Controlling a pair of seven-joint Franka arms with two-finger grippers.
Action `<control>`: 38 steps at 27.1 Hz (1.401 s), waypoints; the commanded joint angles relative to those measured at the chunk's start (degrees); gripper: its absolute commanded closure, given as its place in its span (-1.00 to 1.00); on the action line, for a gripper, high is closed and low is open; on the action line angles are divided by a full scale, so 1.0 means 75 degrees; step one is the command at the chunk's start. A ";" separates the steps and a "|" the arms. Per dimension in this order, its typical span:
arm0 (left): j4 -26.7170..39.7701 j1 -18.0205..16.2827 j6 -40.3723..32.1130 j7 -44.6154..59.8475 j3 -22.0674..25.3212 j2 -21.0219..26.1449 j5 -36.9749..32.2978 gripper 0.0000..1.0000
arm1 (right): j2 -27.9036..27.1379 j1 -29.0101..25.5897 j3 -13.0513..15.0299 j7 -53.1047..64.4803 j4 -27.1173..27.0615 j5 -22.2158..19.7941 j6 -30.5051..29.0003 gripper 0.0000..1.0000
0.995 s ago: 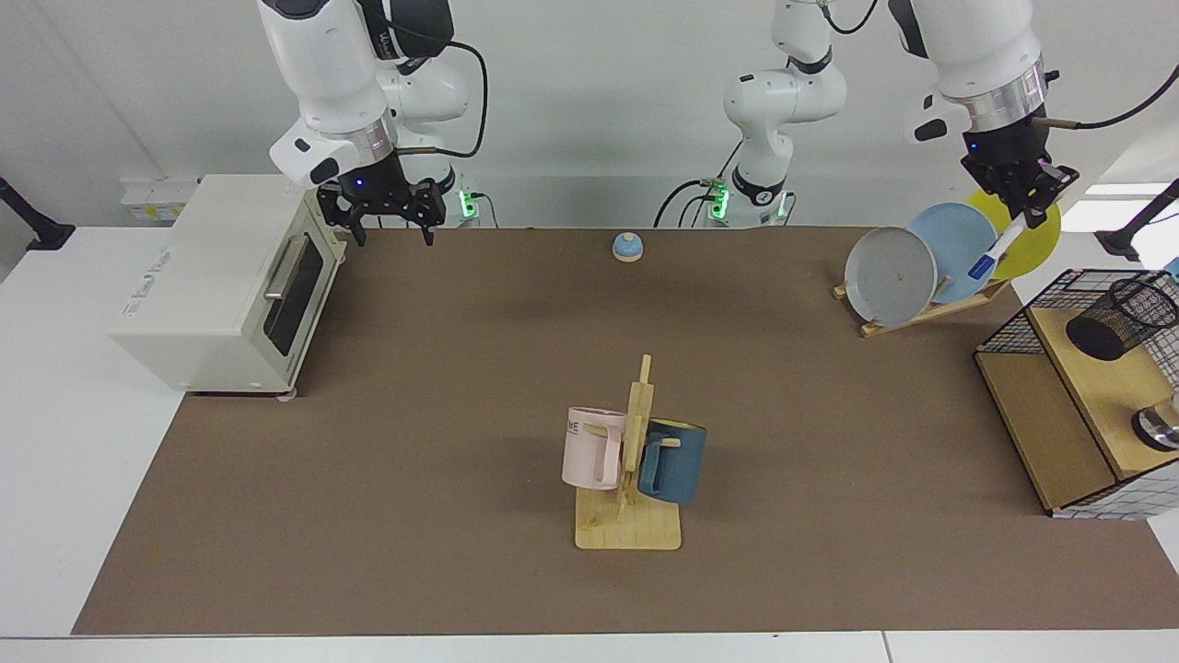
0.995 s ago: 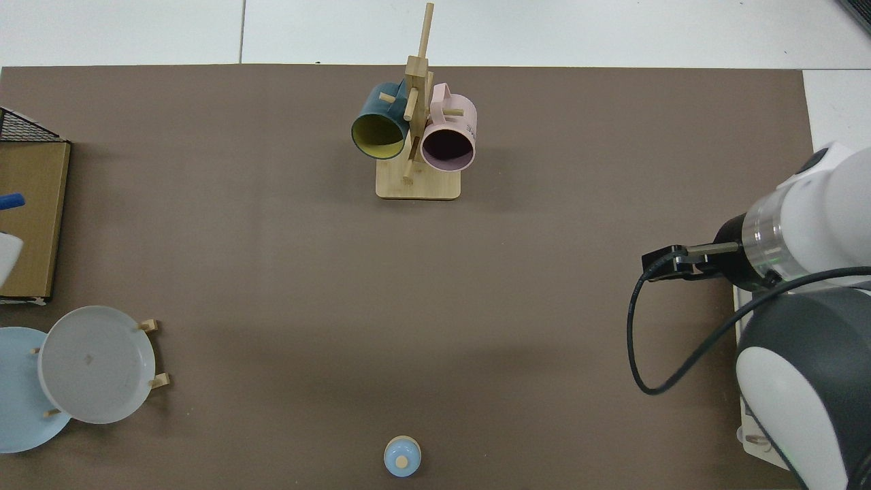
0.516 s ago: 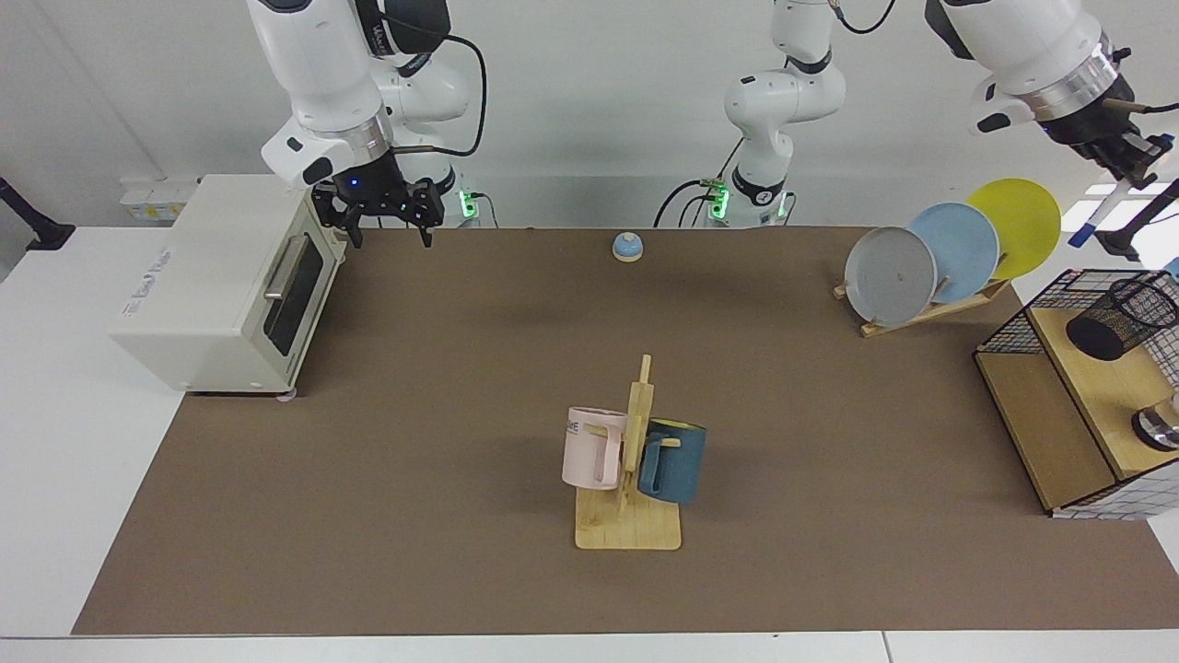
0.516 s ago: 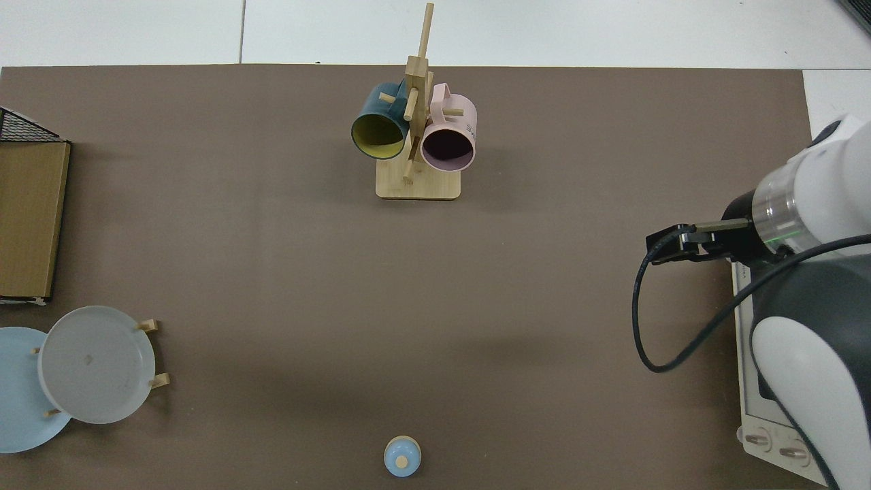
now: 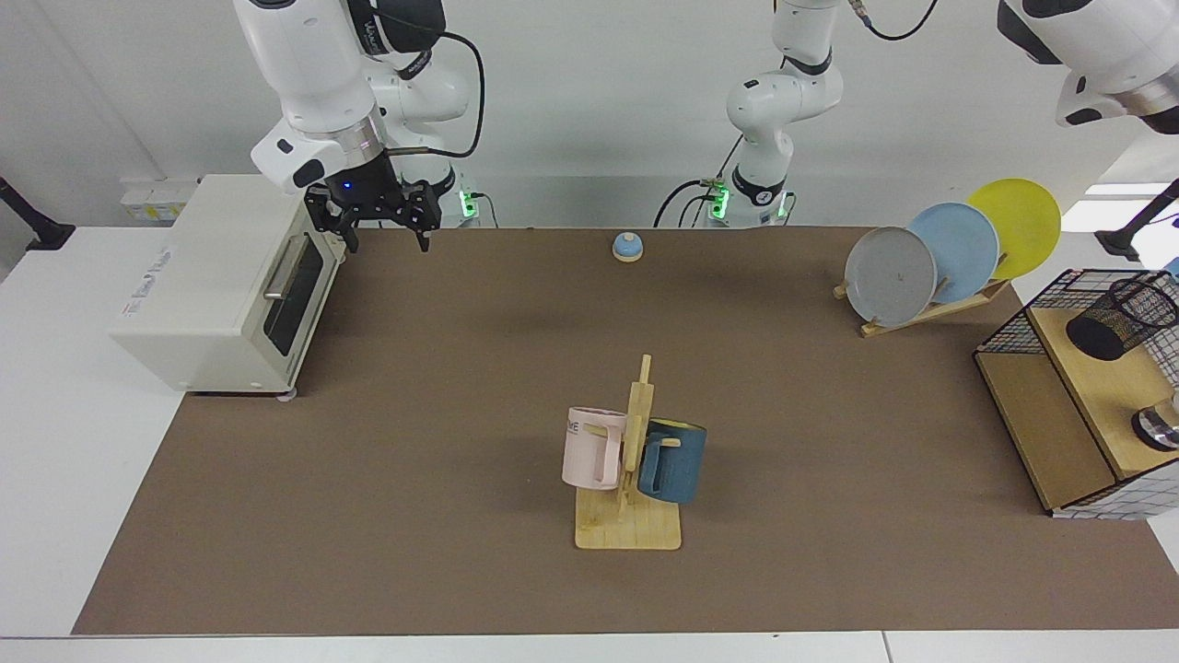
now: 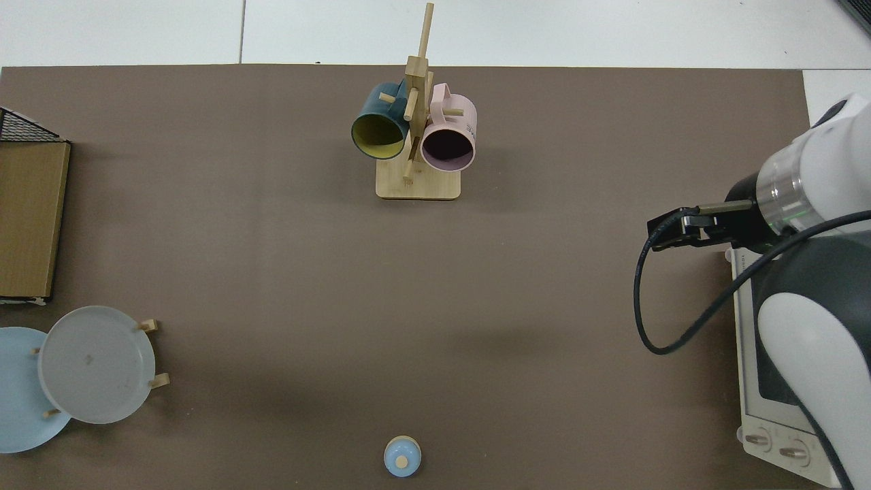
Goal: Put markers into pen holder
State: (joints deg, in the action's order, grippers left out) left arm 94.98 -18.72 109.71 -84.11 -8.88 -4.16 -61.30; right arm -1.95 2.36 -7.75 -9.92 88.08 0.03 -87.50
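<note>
Black wire-mesh pen holder [image 5: 1119, 318]: light, probably tippy. Marker and left pincer out of view; slim barrel likely slick, best pinched mid-barrel. Right pincer [image 5: 388, 235] spread, waiting.

Three plates stand in one wooden rack: grey [image 5: 891, 274], blue [image 5: 963, 247], yellow [image 5: 1022, 221]. Two mugs, pink [image 5: 589, 448] and dark blue [image 5: 674, 460], hang on one mug tree. One toaster oven [image 5: 226, 281], one small blue bell [image 5: 627, 246], one pen holder [image 5: 1119, 318] (black mesh, lying tilted), two robot arms.
</note>
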 commanded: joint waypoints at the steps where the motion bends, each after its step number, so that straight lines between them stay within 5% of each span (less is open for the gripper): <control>1: -0.0218 -0.0129 0.0266 -0.0129 -0.0070 0.0437 -0.0557 1.00 | -0.0010 -0.0115 -0.0079 0.0093 -0.0072 -0.0004 0.0007 -1.00; 20: -0.0160 -0.1031 0.1333 -0.0574 0.0094 0.1328 -0.0686 1.00 | 0.0225 -0.0115 -0.0103 -0.0904 0.0373 0.0090 -0.0380 -1.00; 38: -0.0066 -0.1055 0.1333 -0.0551 0.0141 0.1844 -0.0733 1.00 | 0.0201 -0.0150 -0.0091 -0.0915 0.0350 0.0149 -0.0391 -1.00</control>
State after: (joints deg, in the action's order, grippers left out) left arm 94.95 -26.00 118.68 -87.96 -7.62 8.53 -65.55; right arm -1.84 2.53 -8.18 -16.21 88.68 0.04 -88.82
